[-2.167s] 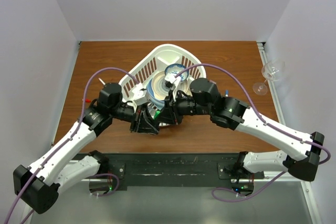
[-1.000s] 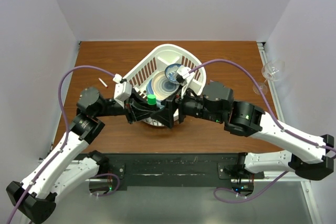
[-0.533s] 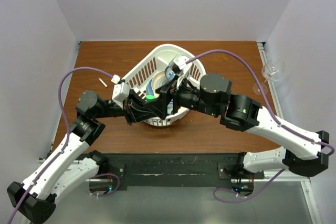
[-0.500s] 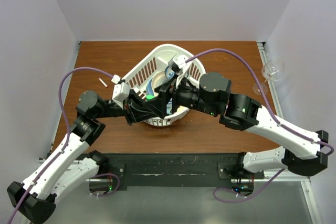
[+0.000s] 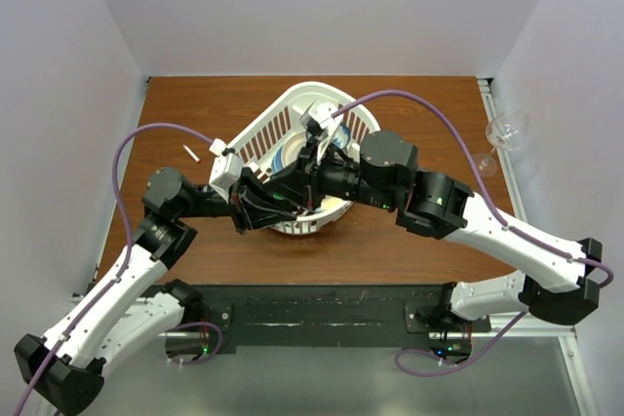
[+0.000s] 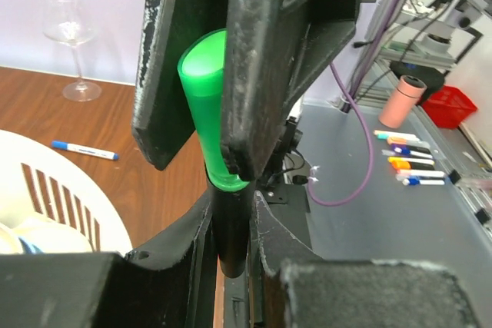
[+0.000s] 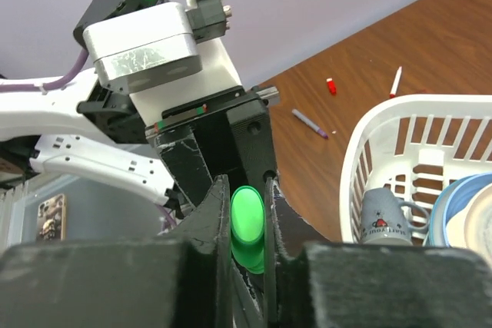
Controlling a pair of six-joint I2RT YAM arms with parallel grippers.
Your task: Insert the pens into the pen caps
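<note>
My left gripper [image 6: 229, 205] is shut on the black marker [image 6: 231, 228], which stands upright between its jaws. The bright green cap [image 6: 206, 105] sits on the marker's top end. My right gripper [image 7: 247, 190] is shut on that green cap [image 7: 247, 217]. In the top view the two grippers, left [image 5: 259, 206] and right [image 5: 295, 182], meet tip to tip over the near rim of the white basket [image 5: 283, 109], hiding marker and most of the cap. A red cap [image 7: 330, 85], a white pen [image 7: 395, 81] and a purple pen [image 7: 309, 123] lie on the table.
The basket holds plates and a grey mug [image 7: 384, 209]. A wine glass [image 5: 502, 138] stands at the far right. A blue-capped pen [image 6: 84, 150] lies near it. A small white pen [image 5: 191, 152] lies left of the basket.
My right gripper has swung left and closed in on the left gripper. The green cap, plain in the top view a second ago, is now mostly covered by the meeting jaws.
</note>
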